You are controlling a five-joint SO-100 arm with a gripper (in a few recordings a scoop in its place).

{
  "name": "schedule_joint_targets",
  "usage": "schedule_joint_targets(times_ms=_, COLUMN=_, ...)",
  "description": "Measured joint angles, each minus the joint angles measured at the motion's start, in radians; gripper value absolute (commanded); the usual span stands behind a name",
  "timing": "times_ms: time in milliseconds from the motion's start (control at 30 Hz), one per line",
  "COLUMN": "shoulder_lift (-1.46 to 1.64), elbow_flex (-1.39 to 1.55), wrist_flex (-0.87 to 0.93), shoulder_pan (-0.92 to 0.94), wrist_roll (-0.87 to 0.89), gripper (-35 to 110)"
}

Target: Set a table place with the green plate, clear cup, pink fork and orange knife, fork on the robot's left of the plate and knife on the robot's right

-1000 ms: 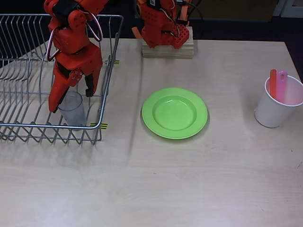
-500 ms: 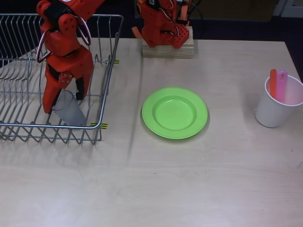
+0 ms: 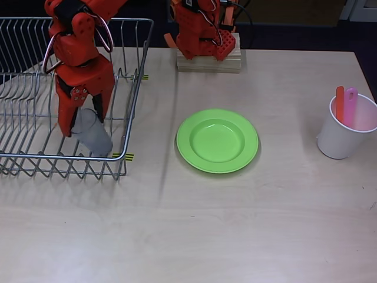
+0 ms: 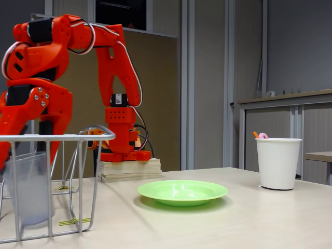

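Since half a second ago the clear cup (image 3: 91,131) has been tipped further and shifted slightly toward the right of the overhead view, its base now near the front wire of the dish rack (image 3: 132,88); a second ago it stood upright there. The hand (image 3: 82,121) has been carried along with it, narrowed around the cup's upper part, one finger on each side of the wall. The cup appears gripped, though full contact of both fingers cannot be confirmed. In the fixed view the cup (image 4: 27,187) is seen still low inside the rack, behind the wires, so it is judged not yet lifted clear.

Nothing else has been moved. The green plate (image 3: 217,140) lies flat on the tabletop (image 3: 235,224), about mid-table. The pink fork (image 3: 351,106) and orange knife (image 3: 340,104) stand handle-up, side by side, in the white cup (image 3: 344,132) at the right edge of the overhead view, well apart from the plate.

Task judged early: plate placed, cup pickup under way, cutlery untouched. A tilted grip may snag the rack wire on lifting.
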Motion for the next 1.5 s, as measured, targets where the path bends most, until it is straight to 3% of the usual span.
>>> schedule_joint_targets(times_ms=533, shoulder_lift=0.393, elbow_flex=-0.023, wrist_flex=0.106, shoulder_pan=-0.106, wrist_roll=0.067, gripper=24)
schedule_joint_targets(times_ms=800, shoulder_lift=0.492, elbow_flex=-0.063, wrist_flex=0.106, shoulder_pan=-0.319, wrist_roll=0.117, gripper=23)
schedule_joint_targets(times_ms=1100, shoulder_lift=0.295, elbow_flex=-0.072, wrist_flex=0.018, shoulder_pan=-0.591, wrist_roll=0.284, gripper=24)
schedule_joint_targets(times_ms=1500, shoulder_lift=-0.101, elbow_flex=-0.273, wrist_flex=-0.048, shoulder_pan=-0.726, wrist_roll=0.428, gripper=26)
